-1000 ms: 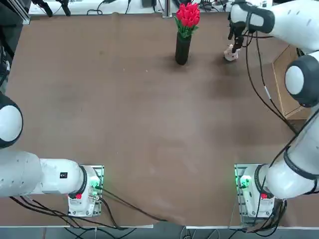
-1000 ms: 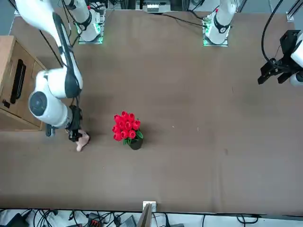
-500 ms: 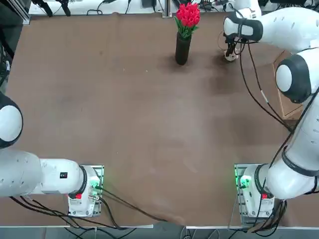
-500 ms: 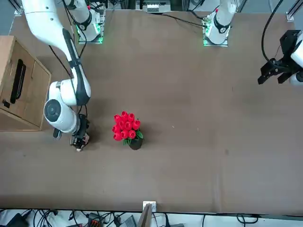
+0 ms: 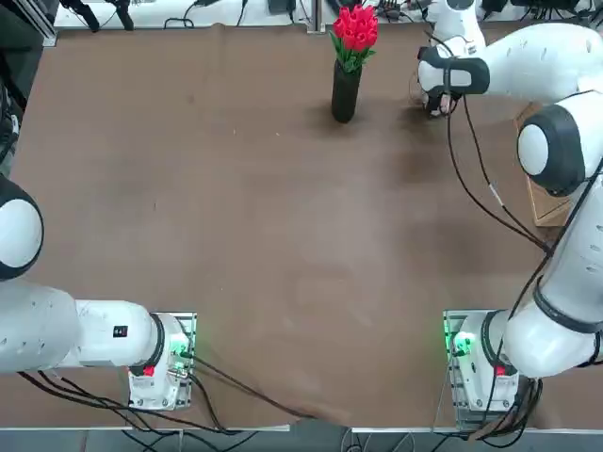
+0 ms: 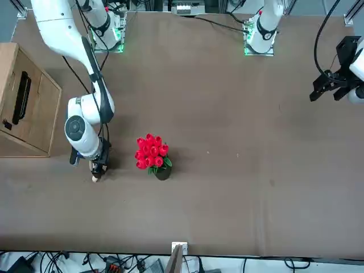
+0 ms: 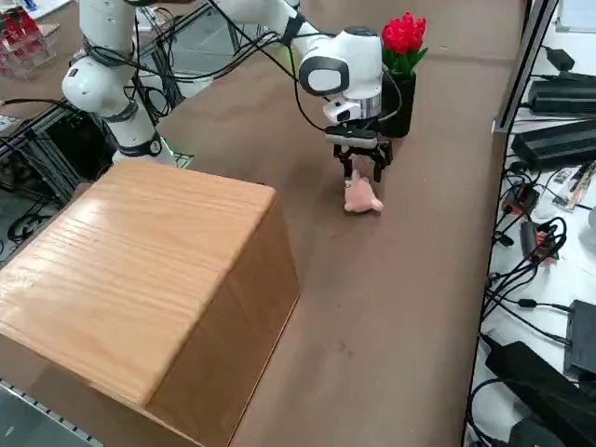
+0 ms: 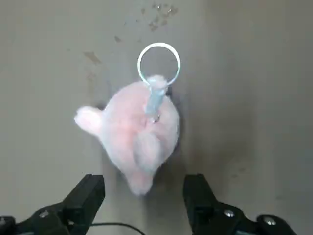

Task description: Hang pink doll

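Near the far right corner of the worktop (image 5: 236, 235), the pink doll (image 8: 138, 134) lies flat, its small ring (image 8: 158, 62) resting on the surface. The right gripper (image 8: 144, 198) hangs directly above it, jaws spread wide and touching nothing. A black vase (image 5: 346, 91) of red tulips (image 5: 355, 28) stands nearby.

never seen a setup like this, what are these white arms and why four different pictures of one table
Two white robot arms are bolted to a brown table. The four pictures show one moment: from overhead, from across the table, from the robot's right side, and from a camera on the working right arm's wrist. On the table stand a black vase of red tulips and a wooden box. A small pink plush doll with a metal ring lies there too. The right pincer hangs open just above the doll, holding nothing.
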Action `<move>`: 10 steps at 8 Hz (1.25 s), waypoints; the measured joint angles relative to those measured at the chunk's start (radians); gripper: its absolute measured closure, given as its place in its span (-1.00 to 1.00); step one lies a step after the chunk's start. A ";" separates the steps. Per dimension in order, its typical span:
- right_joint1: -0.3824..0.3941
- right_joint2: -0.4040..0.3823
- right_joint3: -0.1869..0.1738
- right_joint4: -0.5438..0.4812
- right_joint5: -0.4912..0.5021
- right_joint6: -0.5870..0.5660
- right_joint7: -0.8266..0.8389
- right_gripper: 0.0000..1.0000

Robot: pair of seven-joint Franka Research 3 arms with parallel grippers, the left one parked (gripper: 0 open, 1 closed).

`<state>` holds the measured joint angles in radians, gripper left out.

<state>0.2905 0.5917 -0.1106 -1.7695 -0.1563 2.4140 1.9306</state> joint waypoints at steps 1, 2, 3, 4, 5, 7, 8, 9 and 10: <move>0.000 0.006 -0.001 -0.001 -0.029 0.007 0.031 -0.90; 0.000 0.010 -0.003 -0.001 -0.037 0.011 0.051 -0.79; -0.001 0.012 -0.007 -0.001 -0.040 0.013 0.061 -0.72; -0.001 0.015 -0.009 -0.001 -0.040 0.015 0.064 -0.56; 0.000 0.017 -0.009 -0.001 -0.040 0.018 0.067 -0.14; 0.002 0.019 -0.008 0.000 -0.041 0.026 0.068 0.63; 0.003 0.020 -0.008 0.000 -0.041 0.027 0.069 0.82; 0.003 0.020 -0.008 0.000 -0.041 0.027 0.069 0.84; 0.003 0.020 -0.008 0.000 -0.041 0.021 0.069 0.89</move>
<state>0.2936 0.6113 -0.1185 -1.7696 -0.1969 2.4353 2.0000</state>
